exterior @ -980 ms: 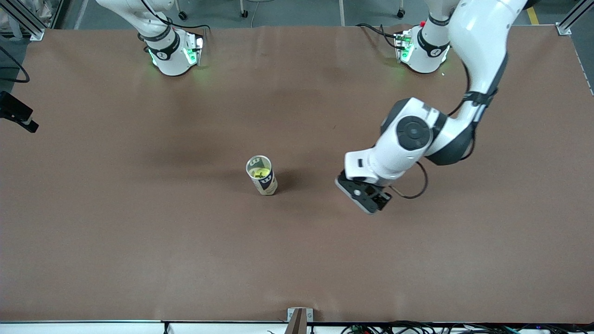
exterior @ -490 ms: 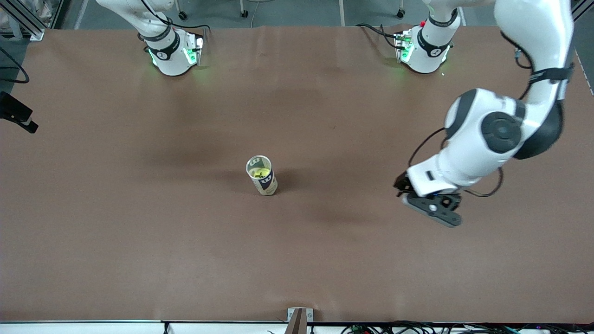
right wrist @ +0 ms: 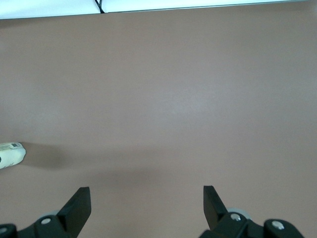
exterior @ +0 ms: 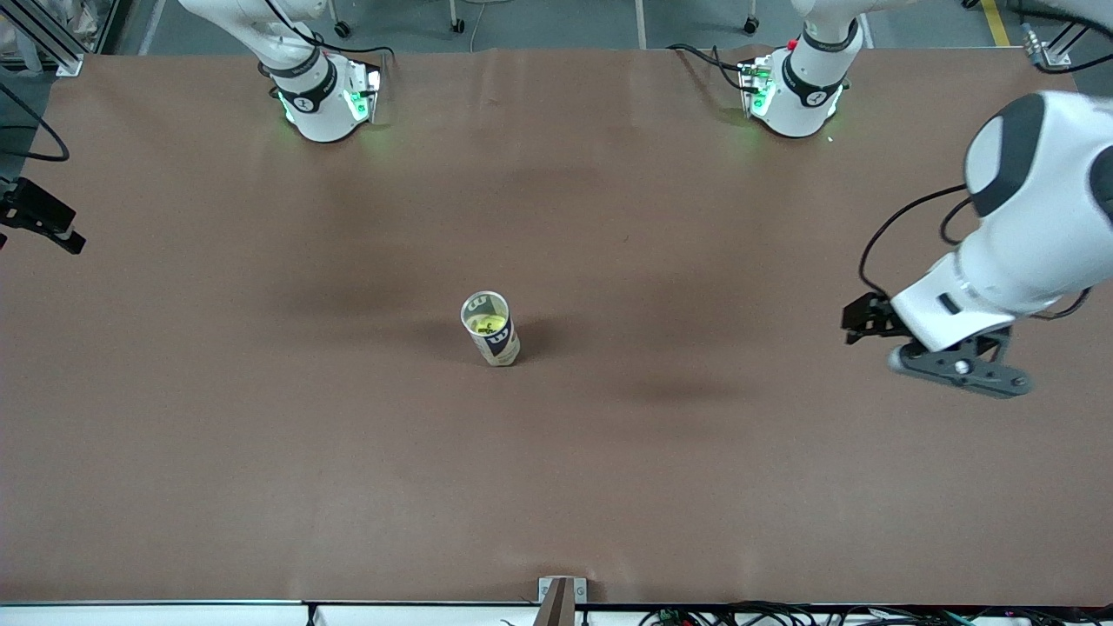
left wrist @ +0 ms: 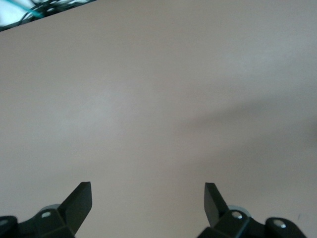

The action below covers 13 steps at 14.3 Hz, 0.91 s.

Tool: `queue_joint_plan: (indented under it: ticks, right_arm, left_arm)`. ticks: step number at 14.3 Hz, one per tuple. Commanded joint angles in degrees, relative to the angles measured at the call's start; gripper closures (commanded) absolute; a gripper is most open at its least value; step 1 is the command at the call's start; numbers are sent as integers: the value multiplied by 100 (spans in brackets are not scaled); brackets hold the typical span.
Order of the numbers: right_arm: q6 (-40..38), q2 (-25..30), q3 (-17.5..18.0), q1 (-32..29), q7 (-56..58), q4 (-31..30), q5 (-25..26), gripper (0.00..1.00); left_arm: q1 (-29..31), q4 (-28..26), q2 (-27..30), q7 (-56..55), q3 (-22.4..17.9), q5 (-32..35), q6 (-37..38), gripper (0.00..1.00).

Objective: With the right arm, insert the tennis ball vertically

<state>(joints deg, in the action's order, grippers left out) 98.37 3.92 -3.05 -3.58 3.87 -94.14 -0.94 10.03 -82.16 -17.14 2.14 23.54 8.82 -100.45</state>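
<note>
A tennis ball can stands upright near the middle of the brown table, its mouth open at the top. The yellow tennis ball sits inside it. A pale bit of the can shows at the edge of the right wrist view. My right gripper is open over bare table with nothing between its fingers. My left gripper hangs over the left arm's end of the table, well away from the can. It is open and empty too, with only table between the left gripper fingers.
Both arm bases stand along the table's edge farthest from the front camera. A black piece with a cable shows at the right arm's end. A small bracket sits at the table's near edge.
The left arm has swung away from beside the can toward its own end of the table, staying open. The black piece at the right arm's end shifted slightly. The can stayed put.
</note>
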Motion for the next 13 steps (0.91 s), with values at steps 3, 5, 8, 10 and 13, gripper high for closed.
queue_joint_plan:
  ticks: [3,5,8,10,13]
  right_arm:
    - [-2,-58,-82,129,-53,71,121,0]
    - [-11,-58,-82,112,-53,71,103,0]
    - [-28,-58,-82,120,-10,71,94,0]
    - [-54,-58,-82,112,-1,141,103,0]
    - [-55,-58,-82,112,-1,159,112,0]
  left_arm:
    - [-298,-28,772,-64,-655,-109,490,0]
    - [-571,-28,1054,-12,-1165,-117,964,0]
    - [-879,-55,1432,-29,-1762,-441,1632,0]
    - [-985,-317,1730,-46,-2019,-714,1748,0]
    - [-985,-757,2152,-187,-2020,-890,1748,0]
